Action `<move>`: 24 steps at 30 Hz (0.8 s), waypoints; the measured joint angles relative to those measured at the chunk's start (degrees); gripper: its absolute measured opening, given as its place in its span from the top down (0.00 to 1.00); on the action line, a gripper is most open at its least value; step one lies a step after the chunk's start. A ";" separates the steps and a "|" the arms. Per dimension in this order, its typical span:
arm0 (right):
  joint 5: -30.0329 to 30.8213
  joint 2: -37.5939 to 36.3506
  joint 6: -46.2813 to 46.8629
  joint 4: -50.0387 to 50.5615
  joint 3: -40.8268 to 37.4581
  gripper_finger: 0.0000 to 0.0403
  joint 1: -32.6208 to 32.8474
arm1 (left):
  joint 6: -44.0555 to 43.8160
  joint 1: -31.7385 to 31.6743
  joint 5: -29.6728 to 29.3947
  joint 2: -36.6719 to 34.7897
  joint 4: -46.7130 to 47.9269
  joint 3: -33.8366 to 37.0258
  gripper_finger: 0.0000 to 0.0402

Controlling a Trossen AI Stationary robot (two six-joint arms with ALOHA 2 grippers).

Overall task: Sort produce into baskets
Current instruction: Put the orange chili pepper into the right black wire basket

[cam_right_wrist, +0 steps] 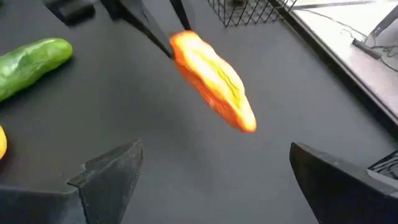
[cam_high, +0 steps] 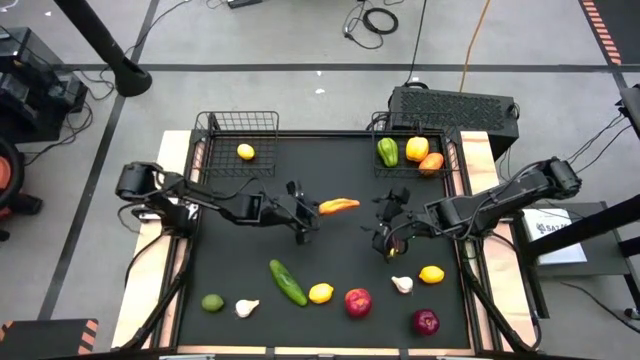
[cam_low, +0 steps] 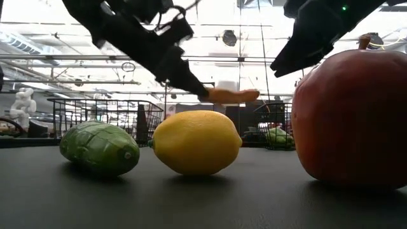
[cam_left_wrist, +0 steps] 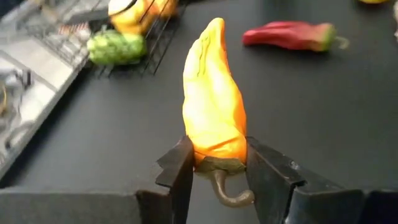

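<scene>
An orange-yellow pepper (cam_left_wrist: 213, 99) hangs over the table's middle, with my left gripper (cam_left_wrist: 217, 180) shut on it; in the high view the pepper (cam_high: 340, 206) points toward my right gripper (cam_high: 388, 228). That gripper is open, just right of the pepper's tip (cam_right_wrist: 245, 121), and touches nothing. The left basket (cam_high: 238, 125) holds a lemon (cam_high: 245, 152). The right basket (cam_high: 455, 160) holds a green pepper (cam_high: 387, 151) and two yellow-orange ones. A cucumber (cam_high: 287, 281), lemons, an apple, a red onion, garlic and a lime (cam_high: 212, 302) lie along the near edge. My left gripper pinches the pepper's stem end (cam_left_wrist: 214, 154) between its two fingers, one on each side, with the curled stem (cam_left_wrist: 231, 196) lying back between them. The fingers come from the table's left, slanting a little down. The pepper sticks out beyond them along their line, lifted clear of the table.
A red chili (cam_left_wrist: 292, 35) lies on the mat beyond the held pepper. A black perforated box (cam_high: 452, 104) stands behind the right basket. Bare black mat (cam_high: 330, 165) stretches between the two baskets. In the low view a lemon (cam_low: 197, 141) and an apple (cam_low: 351, 117) fill the foreground.
</scene>
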State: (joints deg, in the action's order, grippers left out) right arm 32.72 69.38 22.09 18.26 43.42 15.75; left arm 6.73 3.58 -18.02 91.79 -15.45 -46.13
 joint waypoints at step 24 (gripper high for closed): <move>-9.28 8.29 -6.89 -15.77 -0.02 0.02 -4.61 | 13.18 5.55 -3.23 -2.27 -0.78 0.00 0.67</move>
State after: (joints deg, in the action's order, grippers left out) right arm 23.44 77.67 15.20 2.49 43.40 11.13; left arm 19.92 9.14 -21.26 89.52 -16.23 -46.13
